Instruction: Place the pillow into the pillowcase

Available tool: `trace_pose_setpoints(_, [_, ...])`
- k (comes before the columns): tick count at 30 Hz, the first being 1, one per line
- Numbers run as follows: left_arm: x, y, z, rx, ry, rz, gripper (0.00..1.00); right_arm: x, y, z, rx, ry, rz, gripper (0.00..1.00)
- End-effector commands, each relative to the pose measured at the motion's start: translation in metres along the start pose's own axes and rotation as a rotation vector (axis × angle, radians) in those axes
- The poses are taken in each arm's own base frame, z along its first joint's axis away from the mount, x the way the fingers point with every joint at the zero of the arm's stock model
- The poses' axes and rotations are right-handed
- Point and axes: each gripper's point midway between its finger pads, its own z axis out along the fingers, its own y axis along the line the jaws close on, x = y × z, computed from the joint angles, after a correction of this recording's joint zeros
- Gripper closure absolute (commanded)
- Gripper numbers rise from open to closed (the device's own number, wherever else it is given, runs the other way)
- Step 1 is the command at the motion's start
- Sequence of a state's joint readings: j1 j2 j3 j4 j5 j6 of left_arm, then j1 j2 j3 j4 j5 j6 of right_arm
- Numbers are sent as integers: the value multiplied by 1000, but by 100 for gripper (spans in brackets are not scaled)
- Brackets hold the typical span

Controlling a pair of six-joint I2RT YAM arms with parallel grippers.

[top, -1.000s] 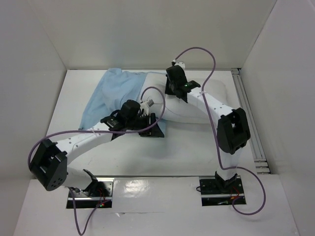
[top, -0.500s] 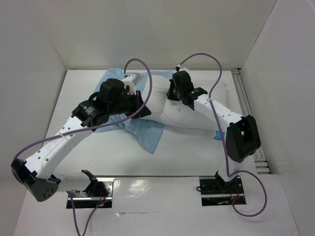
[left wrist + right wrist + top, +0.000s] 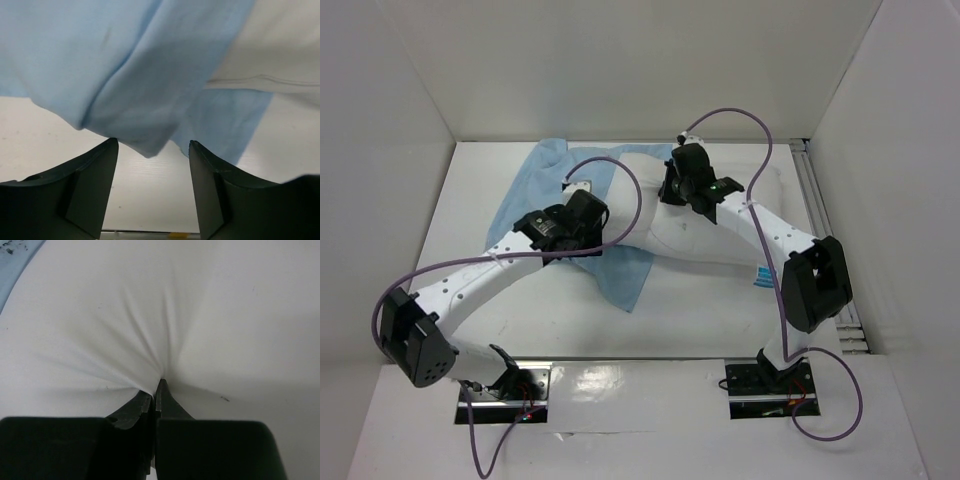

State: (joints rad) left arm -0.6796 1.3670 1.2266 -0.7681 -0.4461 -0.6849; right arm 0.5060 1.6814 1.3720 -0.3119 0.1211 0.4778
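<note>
White pillow (image 3: pixel 705 235) at the far middle of the table (image 3: pixel 520 310), crumpled pale blue pillowcase (image 3: pixel 535 175) against its left end; left gripper (image 3: pixel 152 145) spread wide, empty, over a pillowcase fold; right gripper (image 3: pixel 159 385) pinched tight on pillow fabric

On the table (image 3: pixel 520 320), the pillow (image 3: pixel 690 235) lies right of centre; the pillowcase (image 3: pixel 545 175) lies to its left, overlapping the pillow's left end, one corner trailing toward the near edge
</note>
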Motion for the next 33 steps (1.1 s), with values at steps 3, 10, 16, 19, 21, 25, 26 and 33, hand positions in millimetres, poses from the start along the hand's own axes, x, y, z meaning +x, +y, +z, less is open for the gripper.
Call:
trace_pose_setpoints(3, [-9, 23, 14, -196, -54, -25, 32, -19, 4, -8, -5, -28, 11, 100])
trace_pose_setpoints(10, [-36, 11, 9, -187, -93, -45, 100, -23, 6, -10, -11, -37, 12, 100])
trace_pose_setpoints(16, [-121, -107, -84, 461, -151, 22, 100, -118, 8, -23, 7, -242, 58, 100])
trace_pose_setpoints(19, [-156, -157, -152, 786, -190, 65, 100, -169, 7, -41, 3, -353, 67, 100])
trace_pose_setpoints(21, [-156, -170, -167, 878, -171, 87, 100, -193, 14, -56, -11, -419, 56, 100])
trace_pose_setpoints(25, [-128, -174, -155, 935, -62, 68, 100, -149, 27, -46, -44, -334, 14, 100])
trace_pose_setpoints(26, [-95, -174, -131, 925, 55, 56, 100, -125, 36, -41, -61, -293, 12, 100])
trace_pose_setpoints(33, [-19, -148, -118, 941, 246, 29, 23, 58, 20, -34, -88, -1, 15, 100])
